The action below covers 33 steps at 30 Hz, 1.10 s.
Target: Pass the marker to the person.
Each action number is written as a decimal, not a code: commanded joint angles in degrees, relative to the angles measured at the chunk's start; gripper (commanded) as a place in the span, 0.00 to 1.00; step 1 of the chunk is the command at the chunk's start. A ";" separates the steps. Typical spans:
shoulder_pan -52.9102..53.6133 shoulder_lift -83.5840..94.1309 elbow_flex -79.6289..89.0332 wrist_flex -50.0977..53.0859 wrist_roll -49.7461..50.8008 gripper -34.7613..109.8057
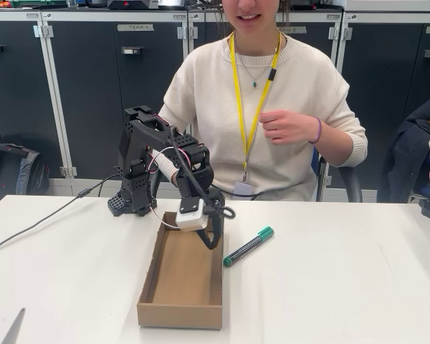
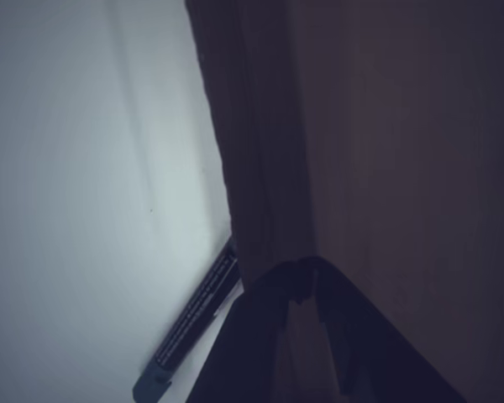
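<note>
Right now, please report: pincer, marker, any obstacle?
Pincer low at box wall, empty, state unclear. Marker flat on table, right of box. Person's hand raised behind.

The end effector (image 2: 307, 290) sits at the lower centre, dark, its fingertips close together over the box wall (image 2: 260, 168). The marker (image 2: 193, 323) lies diagonally on the pale table (image 2: 76, 168), just beside the box.

Matt brown cardboard box (image 1: 180, 283) on a smooth white table (image 1: 330, 287); the person (image 1: 272, 107) wears cream knit.
</note>
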 commanded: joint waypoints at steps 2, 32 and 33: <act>-0.70 0.35 -4.22 -0.35 6.94 0.21; -15.56 -14.15 -26.19 12.83 34.54 0.22; -15.64 -14.68 -26.54 13.01 35.24 0.22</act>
